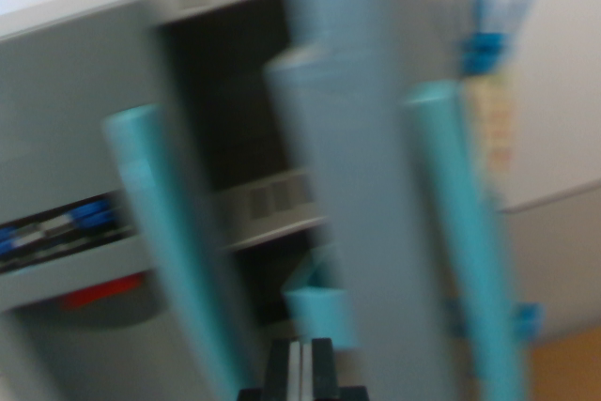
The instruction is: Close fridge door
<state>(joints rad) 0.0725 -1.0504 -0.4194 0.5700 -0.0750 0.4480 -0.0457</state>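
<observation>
The blurred wrist view shows a grey toy fridge door [376,185] with a teal bar handle [465,232], swung open from a dark shelved interior [235,119]. No writing is legible. I cannot tell how the jaws stand.

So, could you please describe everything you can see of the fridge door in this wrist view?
The fridge door looks like a grey panel, blurred by motion, standing ajar and slanting in front of the dark fridge interior. A teal bar handle runs down its right side. Blue clips and a pale paper sit beyond its right edge. Whether the gripper touches it cannot be told.
</observation>
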